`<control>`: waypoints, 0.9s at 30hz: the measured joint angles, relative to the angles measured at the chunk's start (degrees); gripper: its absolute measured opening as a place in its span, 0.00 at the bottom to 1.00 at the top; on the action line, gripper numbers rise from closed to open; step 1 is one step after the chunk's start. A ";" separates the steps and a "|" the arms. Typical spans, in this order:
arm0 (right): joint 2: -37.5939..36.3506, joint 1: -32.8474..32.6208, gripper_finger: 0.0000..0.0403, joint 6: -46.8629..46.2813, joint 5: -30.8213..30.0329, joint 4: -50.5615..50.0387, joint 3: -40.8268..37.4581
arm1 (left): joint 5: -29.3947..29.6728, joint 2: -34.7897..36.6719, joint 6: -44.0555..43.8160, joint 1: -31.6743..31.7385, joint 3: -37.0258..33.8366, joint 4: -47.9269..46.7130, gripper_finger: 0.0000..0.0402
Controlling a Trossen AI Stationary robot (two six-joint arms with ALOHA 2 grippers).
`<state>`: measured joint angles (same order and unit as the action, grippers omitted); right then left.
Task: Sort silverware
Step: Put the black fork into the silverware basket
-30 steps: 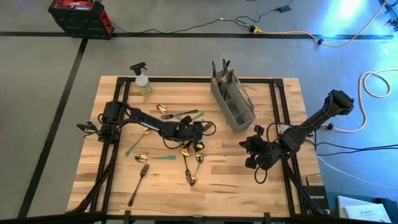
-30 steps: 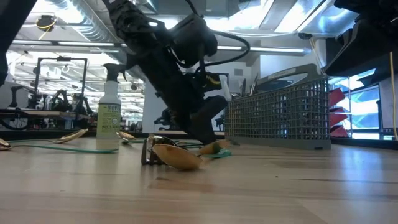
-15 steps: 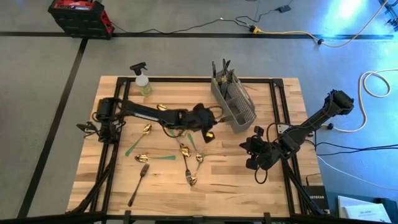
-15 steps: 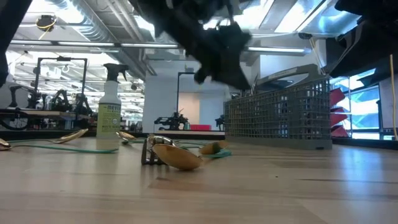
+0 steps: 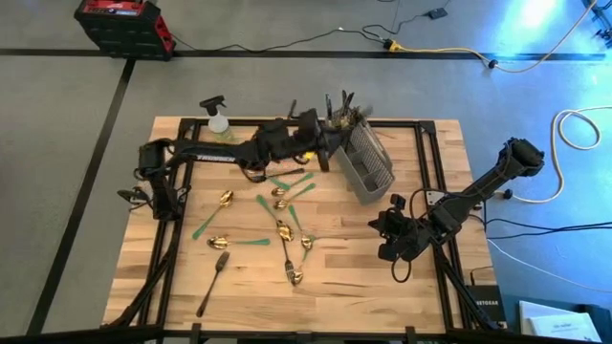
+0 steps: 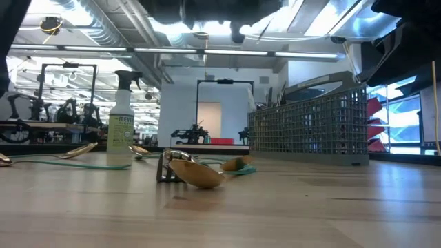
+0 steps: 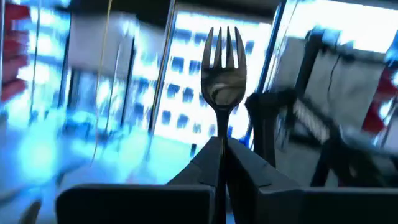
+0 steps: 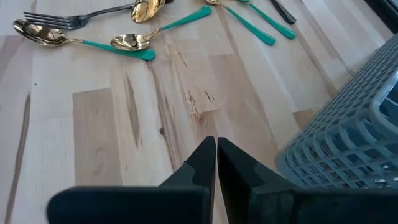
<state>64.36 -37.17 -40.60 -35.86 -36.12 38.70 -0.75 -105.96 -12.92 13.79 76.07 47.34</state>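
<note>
A dark fork (image 7: pixel 224 81) stands tines-up in the left tool (image 7: pixel 222 152), whose fingers are pinched shut on its handle; from above, that tool (image 5: pixel 320 143) is stretched across the far side of the counter (image 5: pixel 421 291), just beside the grey mesh caddy (image 5: pixel 363 164), so the fork looks about to go in with the others. A few handles (image 5: pixel 340 105) already stick up out of the caddy's far end, which suggests some pieces are sorted. Most of the job looks still ahead: loose silverware (image 5: pixel 277 215) lies scattered across the middle of the counter, including green-handled pieces (image 5: pixel 287 186) crossed near the left arm, a gold spoon (image 5: pixel 226 200) near the left side, a green-handled spoon (image 5: pixel 234 242) with a gold bowl, a dark fork (image 5: pixel 214 282) toward the near edge, and a small cluster of gold pieces (image 5: pixel 292 253) nearer the centre. The right tool (image 8: pixel 215 152) is closed on nothing and waits low over bare wood in front of the caddy's near end, well apart from the loose pieces. A spray bottle (image 5: pixel 218 124) stands at the far left corner, clear of the work. By my reckoning roughly ten items remain to be lifted.
</note>
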 joint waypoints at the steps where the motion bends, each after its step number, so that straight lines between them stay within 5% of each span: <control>1: 0.00 0.00 0.00 0.11 0.00 0.02 0.00 | -1.10 -1.90 -0.39 0.50 0.00 4.49 0.00; 4: 0.00 0.00 0.00 0.28 0.00 0.02 0.00 | -1.56 -7.97 -1.62 1.51 -0.02 16.70 0.00; 9: 0.00 0.00 0.00 0.34 0.01 0.00 0.00 | 7.27 -19.06 -2.98 3.16 3.20 26.55 0.00; 17: 0.00 0.00 0.00 0.39 0.04 -0.13 0.00 | 7.69 -30.64 1.71 3.40 13.45 28.78 0.00; 27: 0.00 0.00 0.00 0.59 0.00 -0.44 0.00 | 9.93 -32.67 11.46 3.64 15.63 28.36 0.00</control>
<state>64.36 -37.17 -40.01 -35.86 -36.56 38.70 9.18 -138.63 -1.45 17.43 91.70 75.70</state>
